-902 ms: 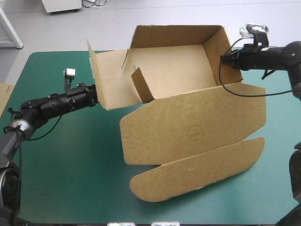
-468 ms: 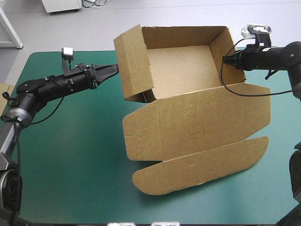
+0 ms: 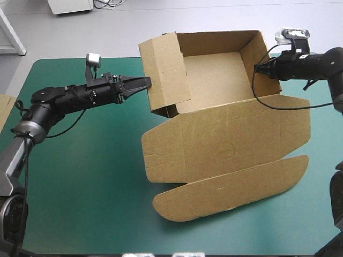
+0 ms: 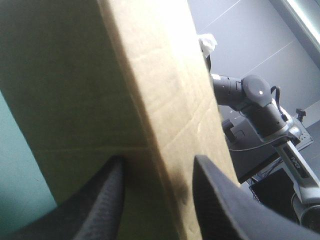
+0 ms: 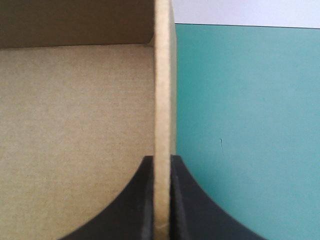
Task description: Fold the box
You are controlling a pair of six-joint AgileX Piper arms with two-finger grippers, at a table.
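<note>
1. In the high view the box [image 3: 214,75] sits right of centre. Its tray is at the table's far edge, near the frame's top, with walls up and the lid [image 3: 230,139] flat below it.
2. The left gripper [image 3: 143,82] enters from frame left, tips at the tray's left wall [image 3: 163,69].
3. Only its wrist view shows the fingers [image 4: 107,195] standing apart, with that wall's board between them, unpinched.
4. The right gripper [image 3: 256,68], upper right, meets the right wall [image 3: 252,53]. Its wrist view shows it clamped on that wall's rim, tray floor on one side, table on the other.
5. Bare teal-green table [image 3: 80,187] fills the lower left. The lid's outer flap [image 3: 228,195] lies well short of the near edge.
6. A strip of board [image 3: 4,112] shows at the left edge.
</note>
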